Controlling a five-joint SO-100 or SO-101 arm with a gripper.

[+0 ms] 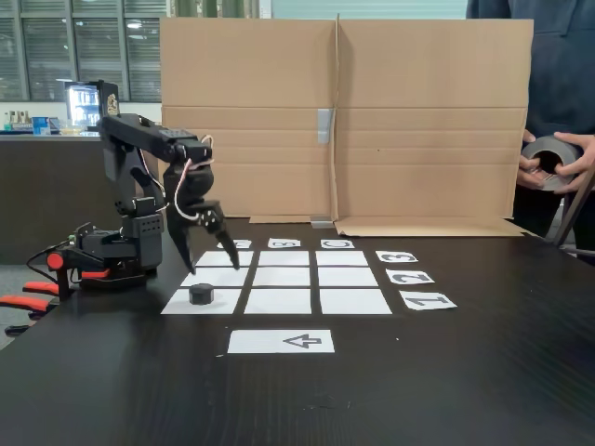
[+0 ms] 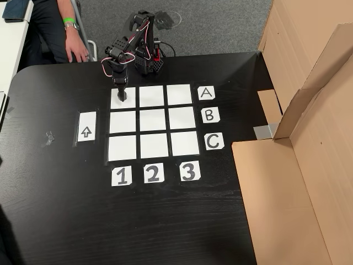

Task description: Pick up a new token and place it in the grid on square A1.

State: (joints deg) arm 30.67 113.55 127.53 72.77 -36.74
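Observation:
The black token sits flat on square A1, the near-left corner cell of the white paper grid in the fixed view. My gripper hangs just above and behind it, open, its two dark fingers spread to either side and not touching the token. Seen from above in the other view, the gripper hovers over square A1, the cell in card A's row and card 1's column. There the token is a dark spot partly under the fingers.
A white arrow strip lies in front of the grid. A cardboard wall stands behind it. At the right a person holds a grey tape roll. Red-handled tools lie beside the arm's base. Another person's arm is nearby.

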